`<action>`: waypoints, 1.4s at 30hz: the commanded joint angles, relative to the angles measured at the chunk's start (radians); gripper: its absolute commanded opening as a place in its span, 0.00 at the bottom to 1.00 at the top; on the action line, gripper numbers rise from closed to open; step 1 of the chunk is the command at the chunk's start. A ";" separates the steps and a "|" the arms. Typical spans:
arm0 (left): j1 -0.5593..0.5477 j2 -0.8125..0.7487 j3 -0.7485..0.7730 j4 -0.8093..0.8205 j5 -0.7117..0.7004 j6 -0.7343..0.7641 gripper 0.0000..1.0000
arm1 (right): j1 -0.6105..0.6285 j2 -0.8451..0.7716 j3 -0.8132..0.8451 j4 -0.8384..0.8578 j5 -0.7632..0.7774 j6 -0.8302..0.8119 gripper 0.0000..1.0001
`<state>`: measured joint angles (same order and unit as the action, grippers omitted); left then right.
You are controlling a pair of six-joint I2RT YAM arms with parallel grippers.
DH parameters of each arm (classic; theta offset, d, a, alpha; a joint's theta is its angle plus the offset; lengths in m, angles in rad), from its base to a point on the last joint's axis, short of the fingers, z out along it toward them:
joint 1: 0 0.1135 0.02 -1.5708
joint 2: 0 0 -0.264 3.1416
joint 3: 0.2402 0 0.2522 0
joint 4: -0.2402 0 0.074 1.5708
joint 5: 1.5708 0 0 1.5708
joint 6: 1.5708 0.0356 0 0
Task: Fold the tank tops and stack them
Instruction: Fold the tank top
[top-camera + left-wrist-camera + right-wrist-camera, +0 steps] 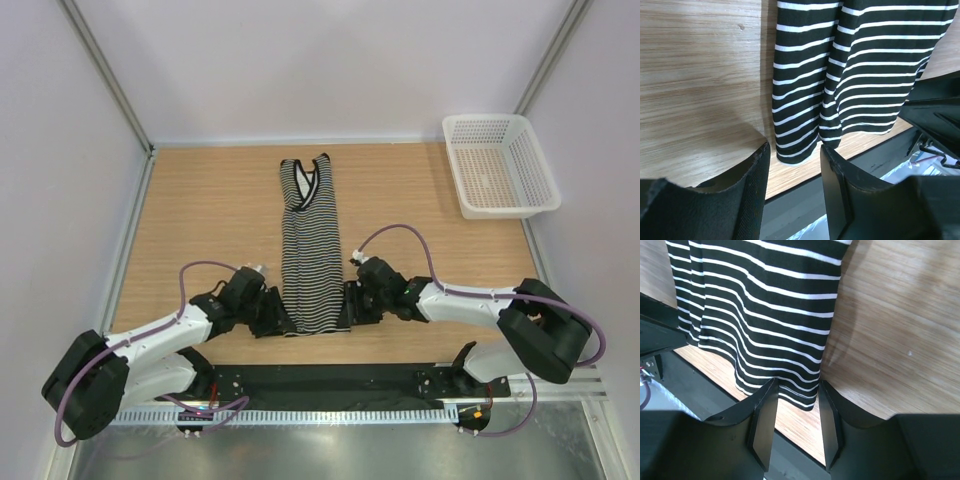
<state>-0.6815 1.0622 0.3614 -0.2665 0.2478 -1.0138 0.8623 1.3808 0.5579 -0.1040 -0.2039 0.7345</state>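
A black-and-white striped tank top [308, 240] lies folded lengthwise into a narrow strip on the wooden table, neck at the far end, hem near the front edge. My left gripper [282, 322] is open, just left of the hem's left corner [795, 150], low over the table. My right gripper [346, 314] is open at the hem's right corner [805, 390]. In both wrist views the hem corner lies in front of the jaws' gap, not held. The left gripper [792, 165] and right gripper [796, 400] hold nothing.
A white mesh basket [498, 165] stands at the far right corner of the table [200, 220]. A black rail [320, 380] runs along the front edge below the hem. White walls enclose the table on three sides.
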 commanded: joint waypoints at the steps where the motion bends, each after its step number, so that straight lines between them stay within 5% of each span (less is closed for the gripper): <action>1: -0.006 -0.014 -0.022 0.032 0.025 -0.014 0.46 | -0.002 -0.014 -0.013 0.059 -0.035 0.028 0.46; 7: -0.006 -0.048 -0.026 0.013 0.005 -0.025 0.39 | -0.011 -0.042 -0.015 0.061 -0.032 0.034 0.52; 15: -0.006 -0.034 -0.026 0.015 -0.001 -0.026 0.36 | -0.020 0.040 -0.044 0.141 -0.106 0.043 0.27; 21: -0.006 -0.018 -0.032 0.030 0.010 -0.028 0.19 | -0.020 0.027 -0.043 0.133 -0.120 0.034 0.01; 27: -0.006 -0.056 -0.013 0.026 0.008 -0.034 0.01 | -0.020 -0.009 -0.010 0.075 -0.121 0.020 0.01; 42: 0.013 -0.074 0.195 -0.123 -0.076 0.030 0.00 | -0.118 -0.048 0.204 -0.105 -0.089 -0.093 0.01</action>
<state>-0.6792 0.9924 0.4847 -0.3534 0.1986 -1.0180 0.7715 1.3647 0.6624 -0.1684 -0.3050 0.7044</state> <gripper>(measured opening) 0.005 0.034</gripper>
